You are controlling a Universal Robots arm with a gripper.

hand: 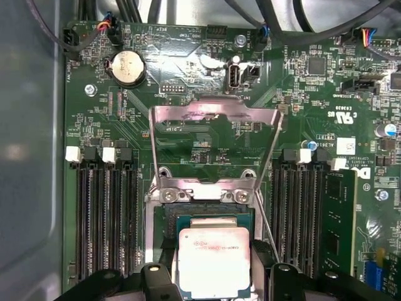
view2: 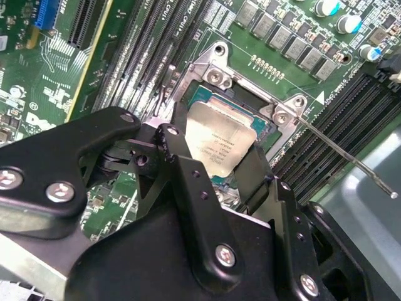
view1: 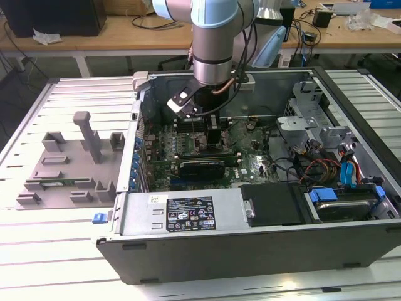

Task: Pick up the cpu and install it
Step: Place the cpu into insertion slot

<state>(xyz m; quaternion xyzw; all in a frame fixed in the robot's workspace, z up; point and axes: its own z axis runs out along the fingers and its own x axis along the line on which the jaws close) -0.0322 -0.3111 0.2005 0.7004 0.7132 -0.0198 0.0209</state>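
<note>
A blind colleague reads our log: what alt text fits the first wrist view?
The gripper holds the cpu over the open socket, whose metal frame is flipped up. Around it lies the green motherboard, with black memory slots on both sides.

I am watching the exterior view under even overhead room light, which is spreading across the pale slatted table (view1: 62, 251) with hardly a shadow. The inside of the computer case (view1: 219, 254) is sitting dimmer, and the arm (view1: 213, 37) is shading the motherboard (view1: 257, 166) below it. In both wrist views strong light is falling on the cpu (hand: 214, 260) (view2: 219, 144), and its metal top is glaring pale, nearly washing out in the first wrist view. The raised load plate (hand: 216, 116) is catching a pinkish sheen. The black gripper (view2: 216, 157) is glinting at its screws and darkening the board beside it. The case wall (hand: 31, 157) is looking hazy and out of focus
</note>
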